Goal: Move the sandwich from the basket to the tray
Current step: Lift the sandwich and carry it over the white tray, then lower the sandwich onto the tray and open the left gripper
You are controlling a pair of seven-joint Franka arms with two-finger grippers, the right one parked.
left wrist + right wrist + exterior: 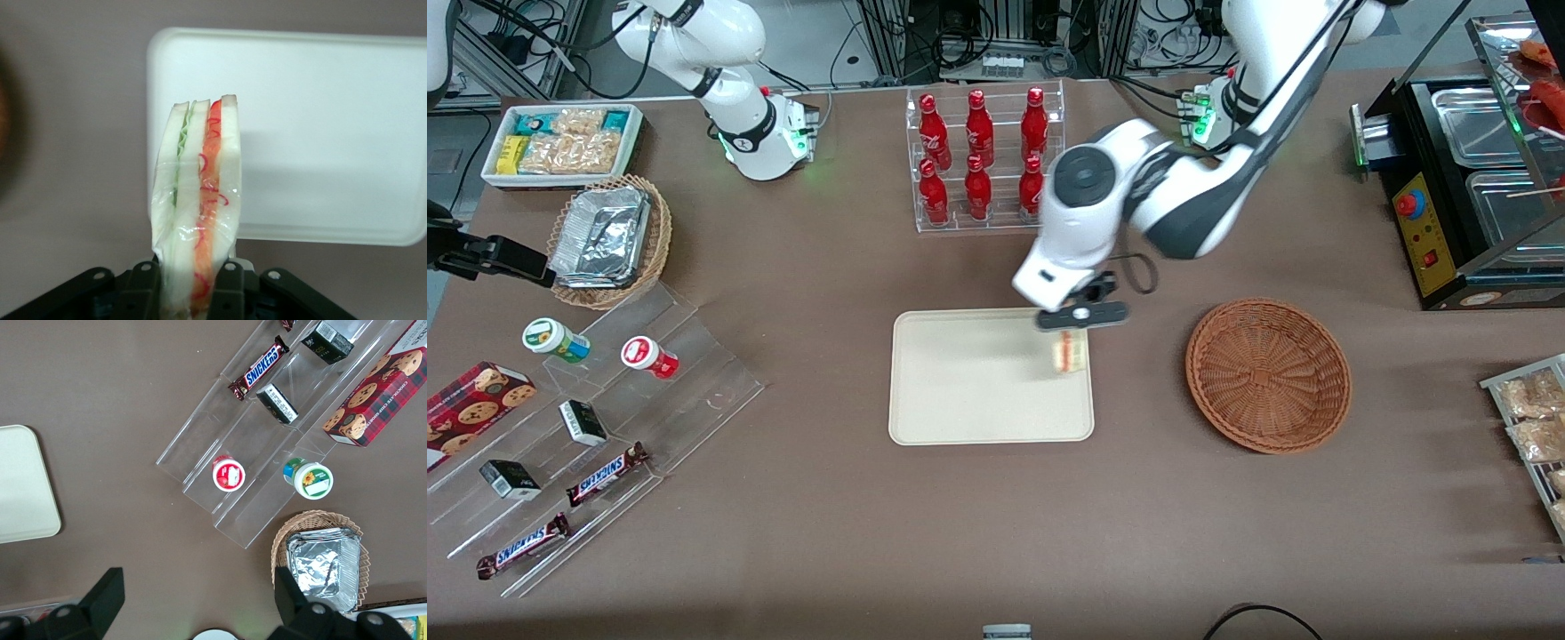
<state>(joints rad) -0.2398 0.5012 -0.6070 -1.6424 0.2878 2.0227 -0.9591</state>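
Cream-white tray (pixel 969 382) lay under my claw (pixel 1069 342), which clenched the sandwich (pixel 197 207) upright over its basket-side edge, ready to lower; the basket (pixel 1268 374) sat empty.

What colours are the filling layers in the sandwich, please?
Green and red-orange between pale bread, clearest in the left wrist view, where the claw holds the sandwich above the tray.

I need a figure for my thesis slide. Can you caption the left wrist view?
Gripper shut on wrapped sandwich, held above the edge of the cream tray.
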